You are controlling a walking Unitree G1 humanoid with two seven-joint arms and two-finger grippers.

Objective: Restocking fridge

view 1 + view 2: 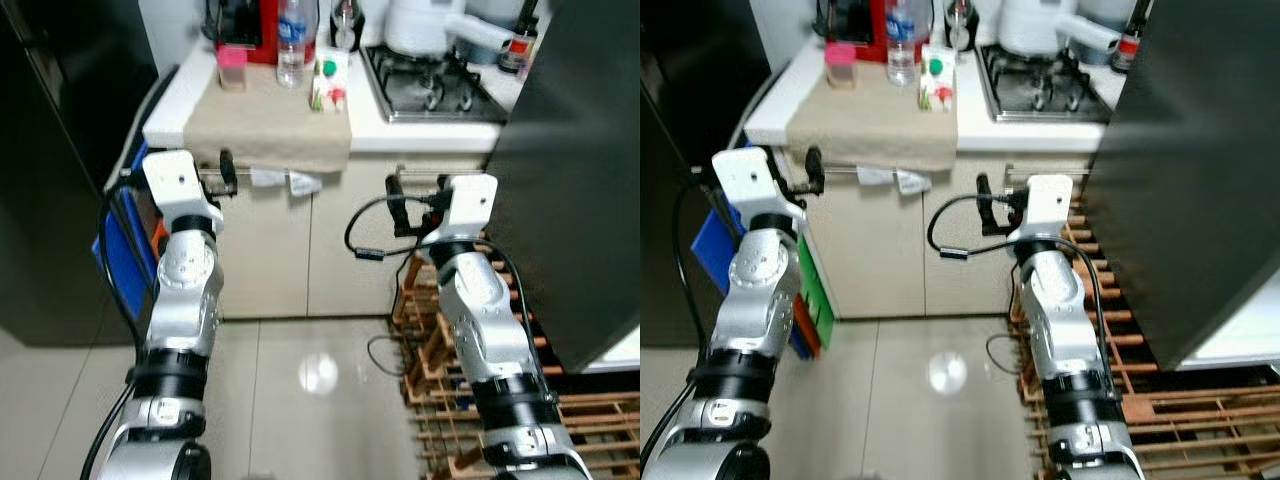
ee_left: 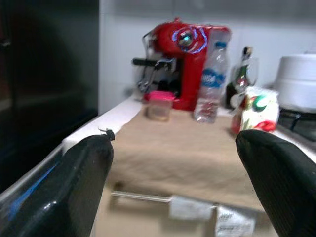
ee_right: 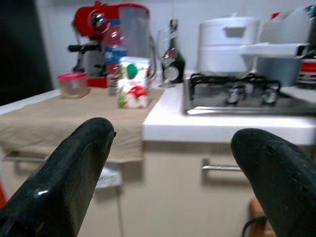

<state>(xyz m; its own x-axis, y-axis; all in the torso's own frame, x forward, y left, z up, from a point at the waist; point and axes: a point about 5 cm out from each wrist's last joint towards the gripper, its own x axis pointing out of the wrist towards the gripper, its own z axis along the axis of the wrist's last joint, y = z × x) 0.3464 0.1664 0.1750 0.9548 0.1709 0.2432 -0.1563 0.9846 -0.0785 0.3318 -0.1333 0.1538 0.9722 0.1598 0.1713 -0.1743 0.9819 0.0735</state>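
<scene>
Both grippers raised and spread, empty, short of the table with the goods to restock.

Nearest, in the upper half of the head views, the left gripper (image 1: 228, 172) and right gripper (image 1: 394, 205) hover released before the cabinet fronts. Beyond, at upper centre on a beige cloth (image 1: 268, 125) over the table (image 1: 420, 132), stand the carton (image 1: 329, 83), the bottle (image 1: 291, 44) and a pink-lidded tub (image 1: 232, 68). The carton looks light and crushable, so I would pinch its flat sides mid-height; the bottle is probably heavier, smooth and round, best taken at the waist. The fridge (image 1: 575, 180) is a dark slab at the right, cut off, handle unseen. The carton's label is unreadable; the wrist views are blurred.
</scene>
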